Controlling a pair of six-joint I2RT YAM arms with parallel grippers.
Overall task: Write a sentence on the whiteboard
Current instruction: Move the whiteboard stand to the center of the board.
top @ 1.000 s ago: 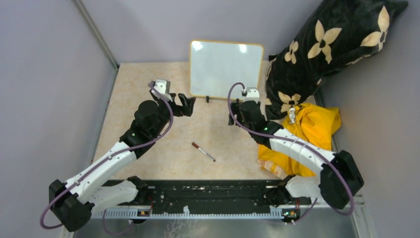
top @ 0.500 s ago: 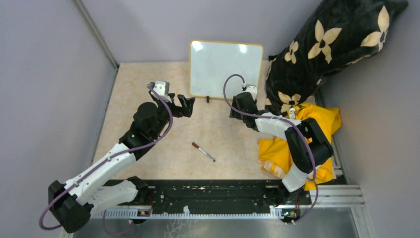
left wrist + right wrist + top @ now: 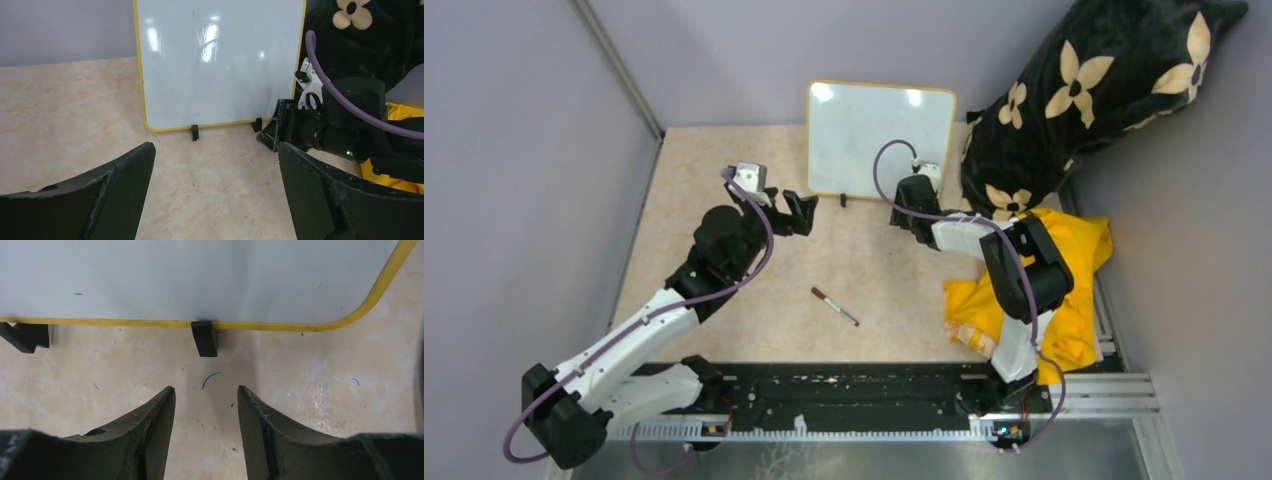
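Blank whiteboard (image 3: 880, 138): its foot (image 3: 204, 337) is being targeted by the half-spread, empty right gripper (image 3: 206, 390); the left gripper (image 3: 215, 147) is being held wide, empty. Next, the foot must be grasped.

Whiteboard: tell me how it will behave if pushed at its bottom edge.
The whiteboard looks thin and rigid, so it should move as one piece. Standing on two small black feet, it may tip easily. Its glossy face probably offers little grip.
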